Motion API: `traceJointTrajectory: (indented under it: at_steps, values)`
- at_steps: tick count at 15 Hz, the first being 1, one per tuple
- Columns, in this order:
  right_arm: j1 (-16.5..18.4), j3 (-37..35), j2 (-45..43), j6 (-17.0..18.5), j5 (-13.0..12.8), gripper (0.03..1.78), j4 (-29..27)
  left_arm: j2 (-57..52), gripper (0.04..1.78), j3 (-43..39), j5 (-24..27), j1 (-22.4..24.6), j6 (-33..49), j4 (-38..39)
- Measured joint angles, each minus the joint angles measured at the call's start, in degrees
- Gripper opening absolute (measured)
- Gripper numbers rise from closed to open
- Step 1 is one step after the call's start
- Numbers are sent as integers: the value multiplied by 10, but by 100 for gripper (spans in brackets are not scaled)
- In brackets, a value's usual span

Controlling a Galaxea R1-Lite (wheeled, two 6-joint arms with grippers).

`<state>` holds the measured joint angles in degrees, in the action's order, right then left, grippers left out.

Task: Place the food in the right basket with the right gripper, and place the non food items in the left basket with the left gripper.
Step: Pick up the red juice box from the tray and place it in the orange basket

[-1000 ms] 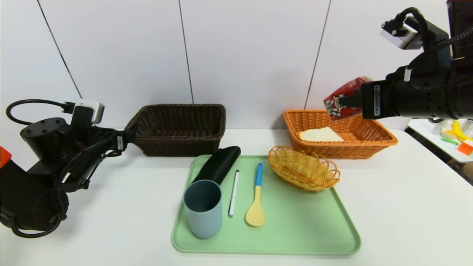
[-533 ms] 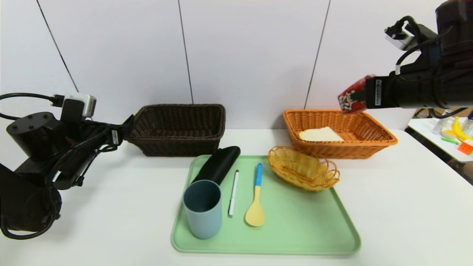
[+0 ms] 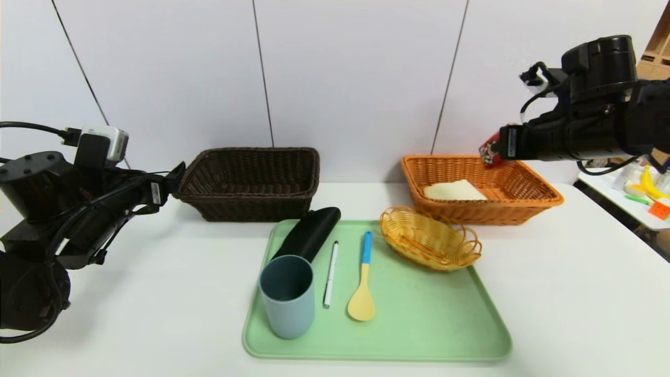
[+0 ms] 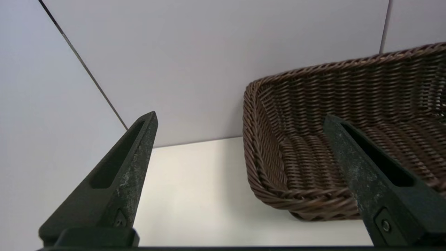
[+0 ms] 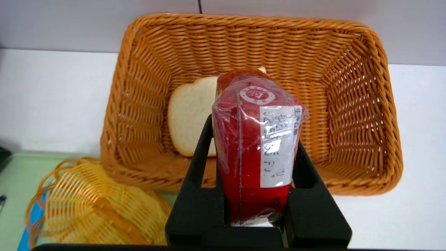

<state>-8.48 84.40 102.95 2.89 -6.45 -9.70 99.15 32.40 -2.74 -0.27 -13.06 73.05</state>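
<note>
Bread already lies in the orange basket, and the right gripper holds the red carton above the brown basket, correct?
Not quite. The right gripper holds the red carton above the orange basket, where the bread lies, as the right wrist view shows.

Behind the work stood a pale grey-white wall (image 3: 356, 78) made of flat panels, and thin dark seams (image 3: 264, 73) ran across it, one nearly vertical near the centre of the frame and two slanted, at the upper left and the upper right. A white table (image 3: 576, 293) filled the lower half of the frame. The light was soft and even, with weak shadows. At the right edge of the frame stood a second white surface (image 3: 610, 193) with small colourful things on it, perhaps toys.
</note>
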Motion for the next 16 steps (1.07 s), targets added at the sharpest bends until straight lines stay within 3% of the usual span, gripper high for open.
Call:
traceJointTrajectory:
  at_steps: [4,9,16]
  values:
    - [14,61,80,3,-19,39,2,-54,169,2,-8,0,0,-111]
    - [33,86,146,2,-64,39,-4,-76,169,1,-8,1,0,-115]
    - [58,85,161,-1,-66,39,-2,-76,169,2,-8,1,0,-115]
